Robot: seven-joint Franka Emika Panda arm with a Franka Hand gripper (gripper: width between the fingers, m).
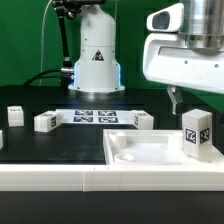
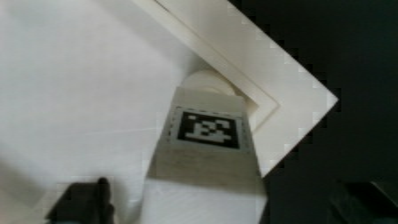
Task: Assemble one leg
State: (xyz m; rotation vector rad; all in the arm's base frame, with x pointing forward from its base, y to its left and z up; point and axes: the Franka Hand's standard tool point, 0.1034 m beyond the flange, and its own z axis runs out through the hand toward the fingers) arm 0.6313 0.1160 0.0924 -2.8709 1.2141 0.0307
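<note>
A leg, a small white block with a black-and-white tag, stands upright in a corner recess of the large white plate at the exterior view's right. In the wrist view the leg sits against the plate's raised corner rim. My gripper hangs just above the leg. Its jaws are open, and its dark fingers show on either side of the leg with gaps between them and it. My gripper holds nothing.
Three more legs lie on the black table: one at the far left, one beside it, one near the plate. The marker board lies in front of the robot base.
</note>
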